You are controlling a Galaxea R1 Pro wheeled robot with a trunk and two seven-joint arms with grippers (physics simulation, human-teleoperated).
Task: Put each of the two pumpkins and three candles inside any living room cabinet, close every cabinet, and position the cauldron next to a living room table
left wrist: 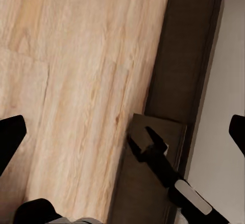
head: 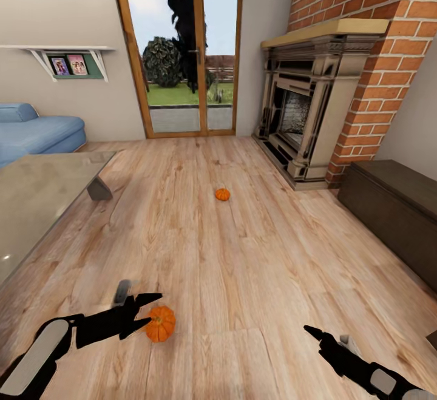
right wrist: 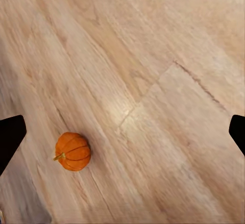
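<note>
A: Two pumpkins lie on the wood floor (head: 243, 254). At left, the left gripper (head: 147, 310) hangs high above the boards, fingers spread apart, holding nothing; the near pumpkin (head: 160, 323) sits well below its tips. They do not touch.

B: And farther right?

A: The far pumpkin (head: 223, 194) rests mid-floor, before the fireplace (head: 303, 108). The right gripper (head: 318, 336) is spread wide and empty. The dark cabinet (head: 394, 206) stands along the right wall, its front plain
</note>
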